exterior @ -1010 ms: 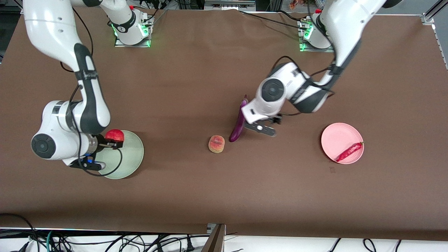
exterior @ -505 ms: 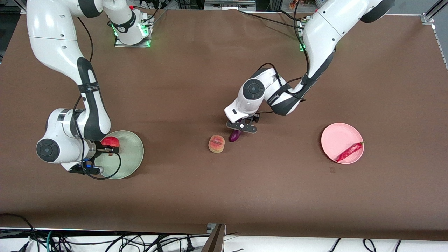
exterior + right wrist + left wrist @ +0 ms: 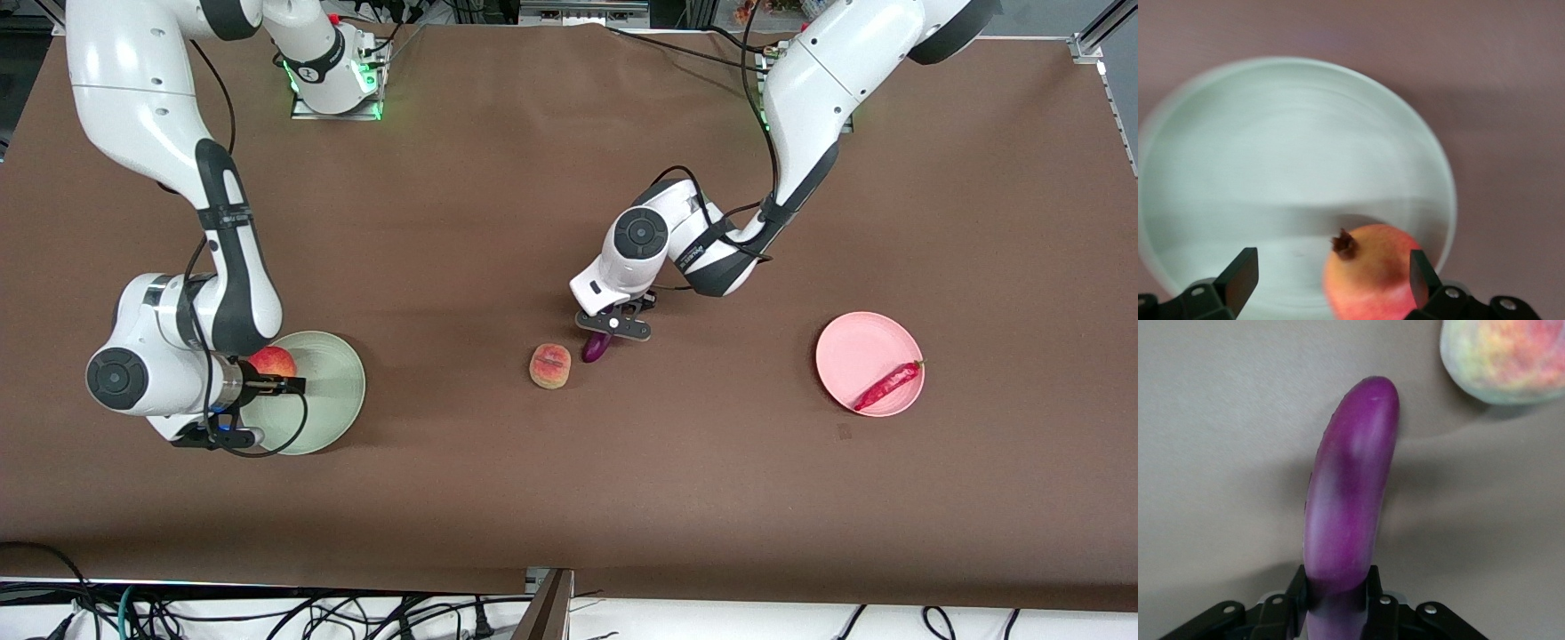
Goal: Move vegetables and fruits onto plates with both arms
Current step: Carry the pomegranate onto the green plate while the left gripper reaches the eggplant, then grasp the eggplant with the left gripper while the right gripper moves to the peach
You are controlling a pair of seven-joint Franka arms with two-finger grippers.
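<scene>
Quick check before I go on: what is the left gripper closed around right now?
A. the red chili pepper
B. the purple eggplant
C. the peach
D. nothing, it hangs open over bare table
B. In the left wrist view the left gripper has its fingers pressed on both sides of the purple eggplant, while the peach lies apart beside it on the table and the red chili pepper lies on the pink plate.

Two white arms (image 3: 160, 98), dark grey joints, looping black cables (image 3: 267, 436).
</scene>
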